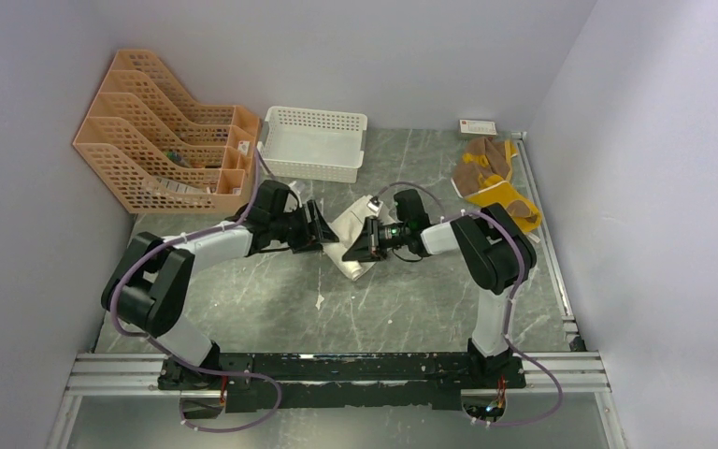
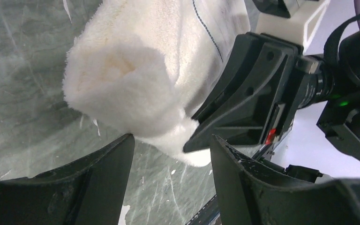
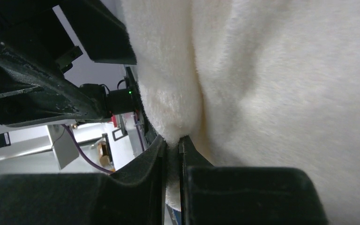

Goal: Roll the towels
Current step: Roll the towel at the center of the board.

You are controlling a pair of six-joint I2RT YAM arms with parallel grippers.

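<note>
We judge the first towel to be the one in hand. The cream-white towel (image 1: 355, 251) lies bunched at the middle of the overhead frame, between the two arms on the grey table (image 1: 271, 299). It is folded thick but is not yet a tight roll. The brown and mustard towel (image 1: 491, 178) sits crumpled at the upper right, well apart, so we reckon the task is less than half done.

The right gripper (image 3: 172, 140) is pinched almost shut on a fold of the cream towel's edge, with pile bulging above its fingertips. The left gripper (image 2: 171, 145) stands wide open and holds nothing. In its own view the towel's thick end fills the upper centre just beyond its fingers, and the right gripper's black jaws are close at the right.

Next, we think, the left gripper must close on that thick end and turn it over while the right holds the edge taut; a slack hold could let the layers slump apart
</note>
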